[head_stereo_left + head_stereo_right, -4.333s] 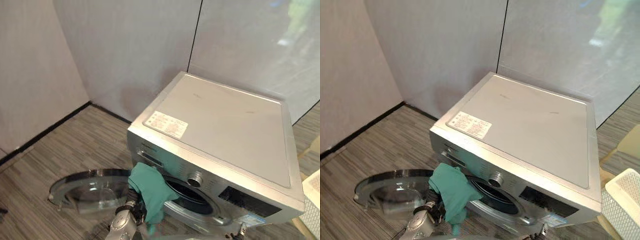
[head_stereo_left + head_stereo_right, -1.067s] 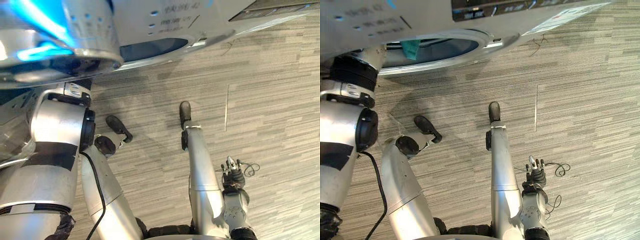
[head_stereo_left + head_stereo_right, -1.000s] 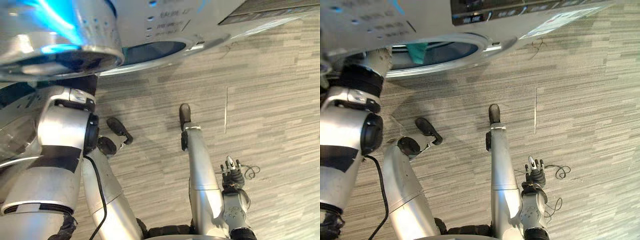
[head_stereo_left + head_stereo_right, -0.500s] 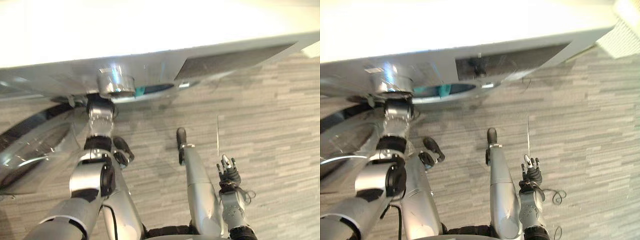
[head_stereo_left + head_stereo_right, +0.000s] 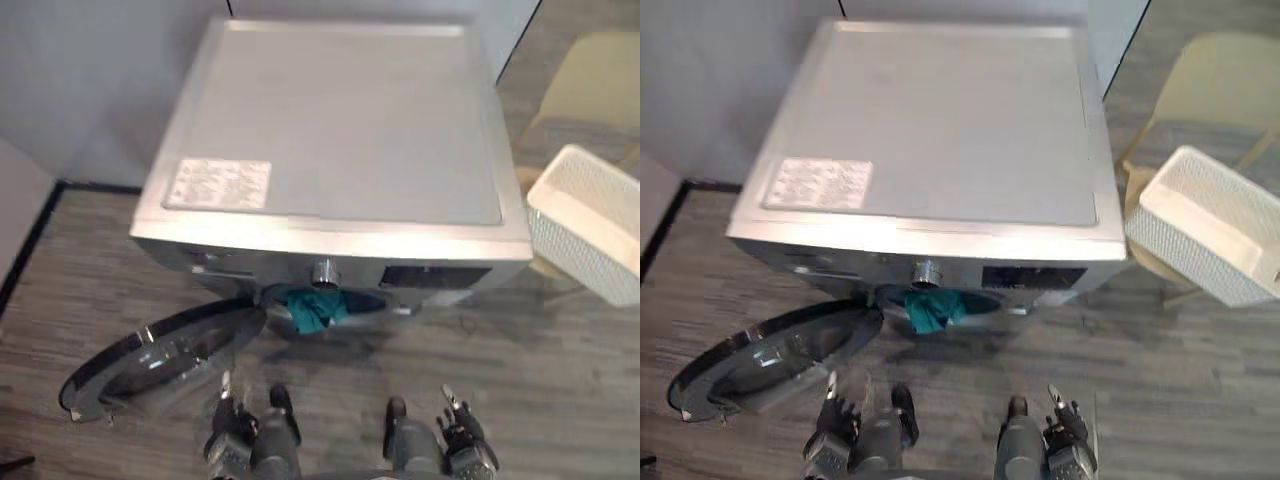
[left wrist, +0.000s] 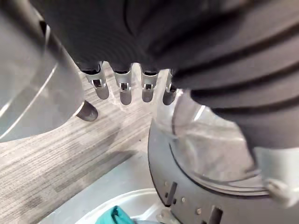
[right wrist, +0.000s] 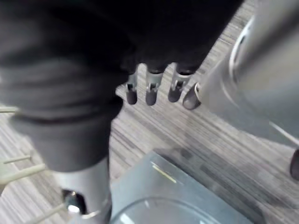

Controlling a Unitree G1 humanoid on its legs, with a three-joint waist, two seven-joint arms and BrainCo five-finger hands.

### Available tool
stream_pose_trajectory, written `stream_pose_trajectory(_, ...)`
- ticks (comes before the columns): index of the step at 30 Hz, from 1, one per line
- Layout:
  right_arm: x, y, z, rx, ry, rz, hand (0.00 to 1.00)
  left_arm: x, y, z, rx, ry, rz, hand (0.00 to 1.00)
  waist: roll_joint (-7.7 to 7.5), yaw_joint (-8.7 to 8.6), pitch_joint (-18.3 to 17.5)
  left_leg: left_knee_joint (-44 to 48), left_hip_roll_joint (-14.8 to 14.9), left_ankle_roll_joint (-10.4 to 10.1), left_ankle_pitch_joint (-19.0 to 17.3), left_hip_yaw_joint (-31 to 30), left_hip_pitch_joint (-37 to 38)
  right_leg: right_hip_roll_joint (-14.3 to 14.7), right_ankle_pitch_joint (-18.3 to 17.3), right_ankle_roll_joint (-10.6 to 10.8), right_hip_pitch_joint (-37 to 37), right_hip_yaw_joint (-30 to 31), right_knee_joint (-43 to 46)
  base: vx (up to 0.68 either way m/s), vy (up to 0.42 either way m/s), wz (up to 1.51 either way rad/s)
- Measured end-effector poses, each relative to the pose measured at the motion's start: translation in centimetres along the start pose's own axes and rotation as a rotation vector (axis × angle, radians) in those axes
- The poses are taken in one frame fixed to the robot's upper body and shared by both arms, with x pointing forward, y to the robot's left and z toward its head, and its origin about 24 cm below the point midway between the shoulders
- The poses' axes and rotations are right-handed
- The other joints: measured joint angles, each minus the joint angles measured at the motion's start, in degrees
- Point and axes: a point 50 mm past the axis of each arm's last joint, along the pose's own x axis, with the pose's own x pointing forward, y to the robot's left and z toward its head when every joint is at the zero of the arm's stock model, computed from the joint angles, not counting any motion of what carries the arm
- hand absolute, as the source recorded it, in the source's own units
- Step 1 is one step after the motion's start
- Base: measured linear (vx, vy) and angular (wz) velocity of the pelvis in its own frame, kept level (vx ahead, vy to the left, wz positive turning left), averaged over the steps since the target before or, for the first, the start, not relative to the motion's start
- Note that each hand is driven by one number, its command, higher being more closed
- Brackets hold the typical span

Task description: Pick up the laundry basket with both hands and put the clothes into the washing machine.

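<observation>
1. Hands. My left hand [image 5: 228, 438] is at the bottom edge of the frame, left of centre. My right hand [image 5: 462, 448] is at the bottom edge, right of centre. In the left wrist view the fingers [image 6: 121, 91] hang straight and apart, with nothing in them. In the right wrist view the fingers [image 7: 150, 91] hang the same way, relaxed and empty.

2. Door. The round glass door [image 5: 150, 360] stands swung open at the lower left of the frame, just above my left hand.

3. Governing relation. A teal garment [image 5: 313, 309] hangs at the drum opening, up-frame from both hands and between them. It lies closer to the left hand than to the right. Its long axis runs downward from the opening, so part of it drapes over the lip and outside the drum. I judge that this loose part must be pushed inward, and that the left hand has the shorter reach.

4. Garment condition. The cloth is bunched and soft, with a drooping lower fold. How much of it is inside the drum cannot be seen.

5. Washing machine [image 5: 340, 130]. It is silver and fills the centre and top of the frame.

6. Laundry basket [image 5: 590, 240]. It is white and perforated and sits at the right edge of the frame on a pale chair [image 5: 600, 80], well apart from both hands. Its long axis runs diagonally from upper left to lower right. No clothes are visible in it from here.
</observation>
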Motion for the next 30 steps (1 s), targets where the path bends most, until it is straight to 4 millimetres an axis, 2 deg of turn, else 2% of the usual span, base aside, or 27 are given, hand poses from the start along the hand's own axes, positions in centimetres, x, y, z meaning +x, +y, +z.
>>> stream_pose_trajectory(3, -0.2, -1.6, -1.1, -0.007, 0.052, -0.057, 0.0, -0.1, 0.7, -0.7, 0.071, 0.038, 0.022, 0.0, -0.55, 0.73, -2.98, -6.54, -0.91, -0.75, 2.64, -0.06, 5.21, 0.07, 0.75, -0.05, 4.58, -1.5, -3.77, 0.11, -0.019, 0.1)
stream_pose_trajectory(6, -0.4, -2.4, -1.6, -0.023, 0.086, -0.081, 0.0, 0.0, 0.6, -0.7, 0.164, 0.045, 0.011, 0.0, -0.87, 0.82, -3.49, -9.91, -1.44, -1.25, 3.98, -0.46, 8.82, 0.49, 0.98, 0.01, 8.33, -2.66, -5.97, 0.08, -0.012, 0.14)
stream_pose_trajectory(9, -0.6, -3.5, -1.9, -0.009, 0.109, -0.124, 0.0, 0.0, 0.9, -0.8, 0.195, 0.06, 0.018, 0.0, -0.95, 0.74, -4.73, -12.63, -1.89, -1.61, 4.82, -1.02, 11.33, 1.1, 1.37, 0.34, 10.94, -3.34, -8.21, 0.08, -0.014, 0.09)
stream_pose_trajectory(16, -1.0, -5.1, -2.7, 0.016, 0.144, -0.183, 0.0, 0.0, 1.0, -0.9, 0.268, 0.081, 0.005, 0.0, -1.12, 0.39, -4.79, -15.27, -2.76, -1.68, 5.25, -1.69, 14.95, 1.13, 1.83, 0.76, 14.81, -4.14, -10.74, 0.04, -0.004, 0.04)
stream_pose_trajectory(21, -1.0, -4.6, -3.0, -0.11, 0.173, -0.129, 0.0, -0.1, 2.5, -0.6, 0.357, 0.091, 0.022, 0.0, -1.8, -0.96, -4.42, -15.38, -3.05, -1.66, 5.26, -2.11, 15.55, 1.07, 2.26, 0.67, 15.88, -4.28, -11.69, 0.0, 0.0, 0.0)
stream_pose_trajectory(29, -0.6, -3.5, -2.7, -0.234, 0.176, -0.064, 0.0, -0.4, 4.0, -0.9, 0.422, 0.125, 0.046, 0.0, -1.75, -0.86, -3.64, -16.61, -4.44, -0.97, 6.17, -4.01, 13.64, 0.18, 2.56, 1.06, 14.7, -5.51, -12.41, -0.02, 0.014, 0.09)
stream_pose_trajectory(30, -0.5, -3.2, -2.5, -0.239, 0.172, -0.056, 0.0, -0.3, 3.8, -0.8, 0.423, 0.122, 0.044, 0.0, -2.12, -0.9, -3.04, -16.6, -4.55, -0.77, 6.33, -4.27, 13.4, 0.11, 2.69, 1.12, 14.69, -5.72, -12.41, 0.0, 0.013, 0.18)
